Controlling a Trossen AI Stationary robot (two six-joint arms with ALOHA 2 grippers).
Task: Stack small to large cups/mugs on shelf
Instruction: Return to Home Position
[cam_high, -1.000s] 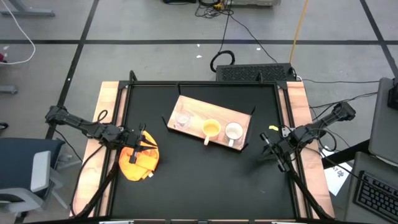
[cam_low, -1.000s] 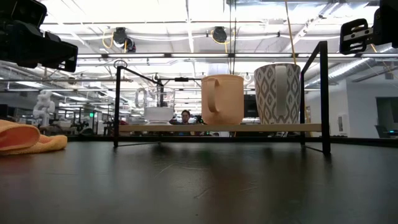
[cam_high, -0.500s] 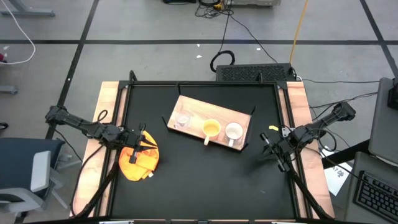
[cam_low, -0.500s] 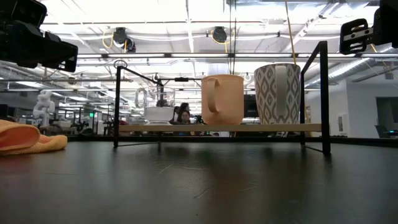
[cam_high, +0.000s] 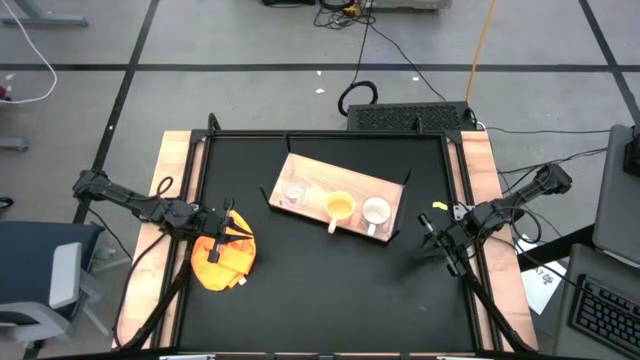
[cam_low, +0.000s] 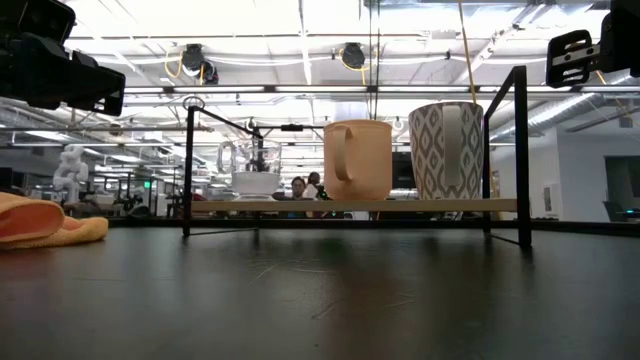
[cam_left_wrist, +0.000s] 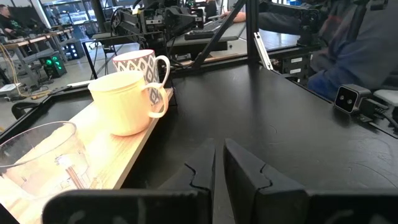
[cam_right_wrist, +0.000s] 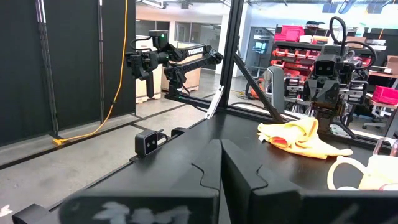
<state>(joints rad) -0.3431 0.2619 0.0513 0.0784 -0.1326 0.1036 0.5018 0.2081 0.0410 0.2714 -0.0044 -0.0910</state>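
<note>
Tabletop (cam_high: 320, 290) black, wood shelf (cam_high: 312, 176) mid — orange cloth (cam_high: 222, 262) left, lab (cam_low: 120, 165) behind

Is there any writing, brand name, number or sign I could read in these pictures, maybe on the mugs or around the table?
No text can be read anywhere.
Patterned mug: a grey pattern only, no words.
Yellow-orange mug: plain, no print.
Sheet of paper beside the table: dark marks, too small to read.
Green lights in the room behind: a glow only, no characters to make out.
</note>
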